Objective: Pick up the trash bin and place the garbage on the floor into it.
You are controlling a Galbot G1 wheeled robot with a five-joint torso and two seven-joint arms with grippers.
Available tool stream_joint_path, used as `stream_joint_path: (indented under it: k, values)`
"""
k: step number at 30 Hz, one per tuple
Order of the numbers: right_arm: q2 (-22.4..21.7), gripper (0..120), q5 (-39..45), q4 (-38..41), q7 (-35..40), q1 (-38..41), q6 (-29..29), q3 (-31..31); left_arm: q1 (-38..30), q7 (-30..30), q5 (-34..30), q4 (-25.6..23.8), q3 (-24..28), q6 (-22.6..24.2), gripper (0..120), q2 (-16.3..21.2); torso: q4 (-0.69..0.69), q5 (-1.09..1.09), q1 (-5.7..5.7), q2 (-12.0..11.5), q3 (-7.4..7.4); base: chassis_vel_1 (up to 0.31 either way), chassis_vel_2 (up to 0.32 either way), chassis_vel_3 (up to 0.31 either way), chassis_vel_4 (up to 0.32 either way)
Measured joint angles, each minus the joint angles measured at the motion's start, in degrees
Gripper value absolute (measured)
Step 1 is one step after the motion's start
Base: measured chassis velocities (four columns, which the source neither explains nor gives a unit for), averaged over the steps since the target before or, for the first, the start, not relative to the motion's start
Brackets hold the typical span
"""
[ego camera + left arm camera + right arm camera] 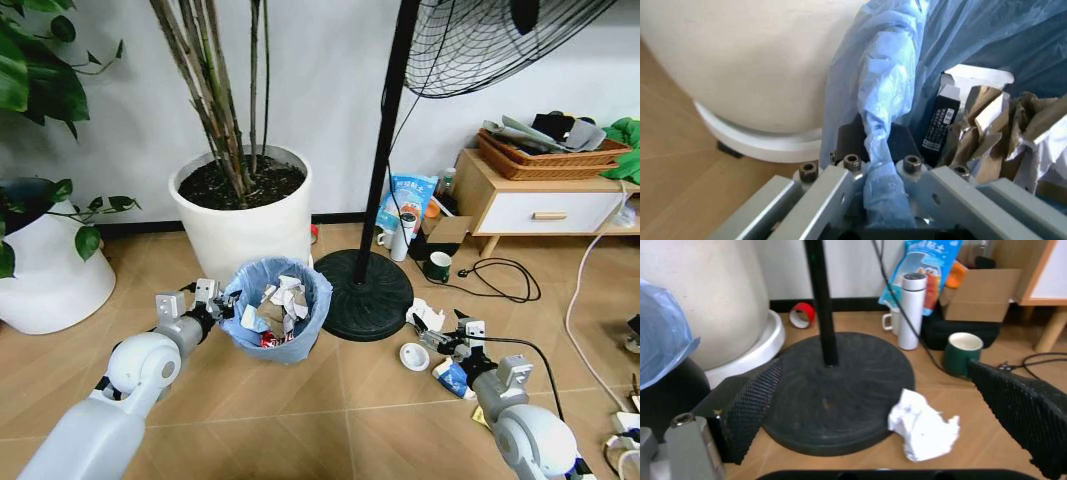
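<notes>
The trash bin [276,312] stands on the floor [300,410] in front of the big white plant pot, lined with a light blue bag and holding crumpled paper and a red wrapper. My left gripper [213,299] is shut on its near rim; in the left wrist view the fingers [840,187] pinch the blue bag [883,125], with a black-white box [938,120] and brown paper [990,125] inside. My right gripper [437,336] is open, over the floor. A crumpled white paper [923,429] lies on the floor beyond its spread fingers [750,410]. A round white lid [413,356] and a blue-white carton [452,378] lie beside it.
The fan's black round base [363,282] and pole stand right of the bin. A large white pot [245,220] is behind the bin, another [50,270] at far left. A green mug [963,352], a white flask [910,310], a cardboard box, cables and a wooden cabinet [530,200] are at right.
</notes>
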Motion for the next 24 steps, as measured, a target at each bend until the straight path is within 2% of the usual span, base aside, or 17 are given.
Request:
stream_joint_path:
  k: [24]
  values:
    - [0.3,100,-1.0,-1.0,-0.4,-1.2,1.4,0.7,0.4,-0.1,0.2,-0.5,0.2,-0.1,0,-0.4,-0.01,0.03,0.00,0.0,0.00,-0.135,-0.134,0.137,0.127]
